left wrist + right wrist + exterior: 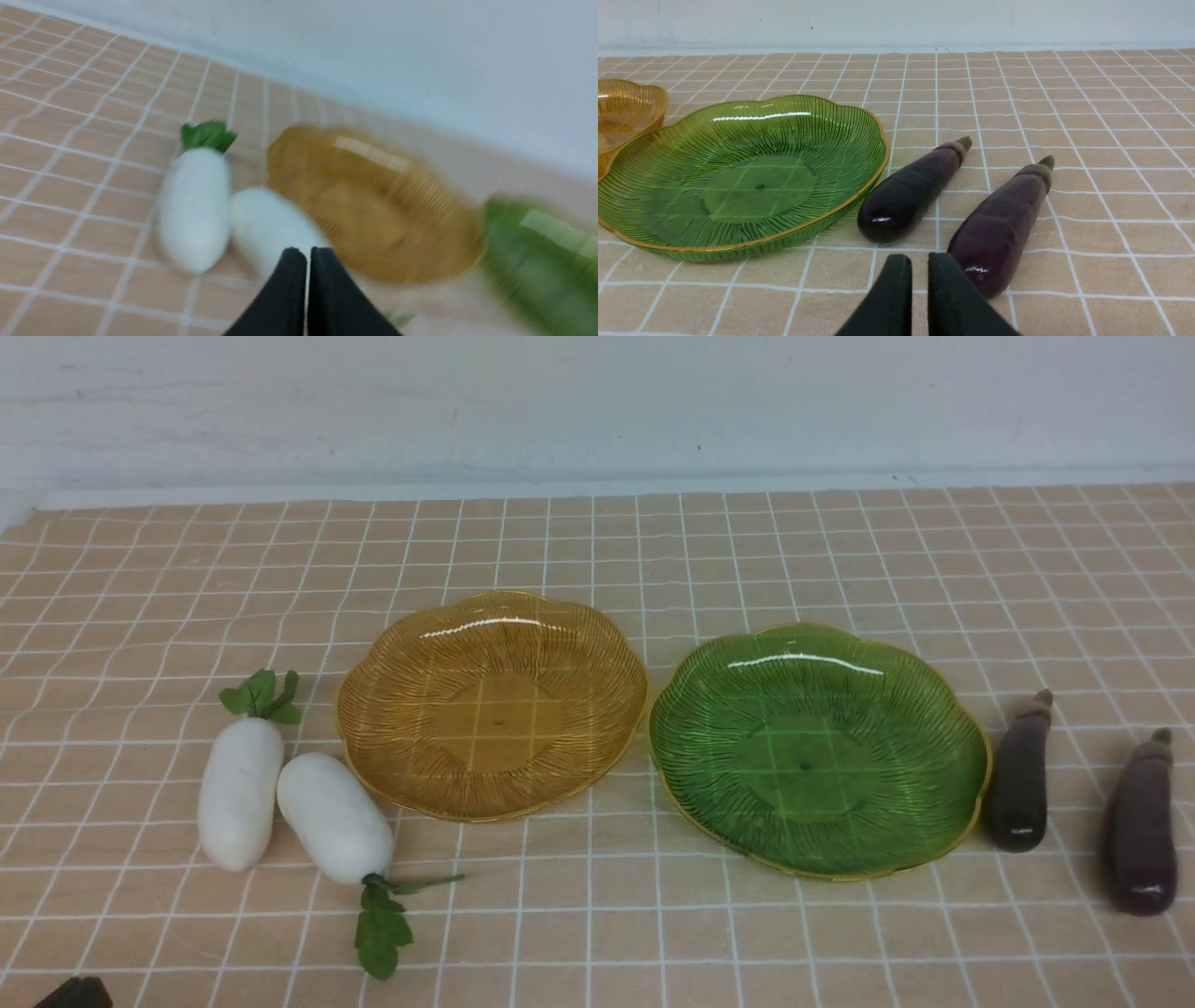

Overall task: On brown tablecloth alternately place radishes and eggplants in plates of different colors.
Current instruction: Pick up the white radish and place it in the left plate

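Note:
On the brown tablecloth (pixel 597 551) two white radishes (pixel 241 793) (pixel 334 817) lie side by side, left of the empty amber plate (pixel 373 747). The empty green plate (pixel 971 747) sits to its right, with two purple eggplants (pixel 1019 775) (pixel 1143 821) beyond it. In the blurred left wrist view my left gripper (pixel 307 254) is shut and empty, high over the table, well short of the nearer radish (pixel 266 224). My right gripper (pixel 915 261) is shut with nothing in it, high over the table, well back from the two eggplants (pixel 908 191) (pixel 1001 224).
A white wall (pixel 597 401) rises behind the cloth's far edge. A dark tip of my left arm (pixel 75 994) shows at the front view's lower left corner. The nearer radish's leafy top (pixel 381 924) points toward the front edge.

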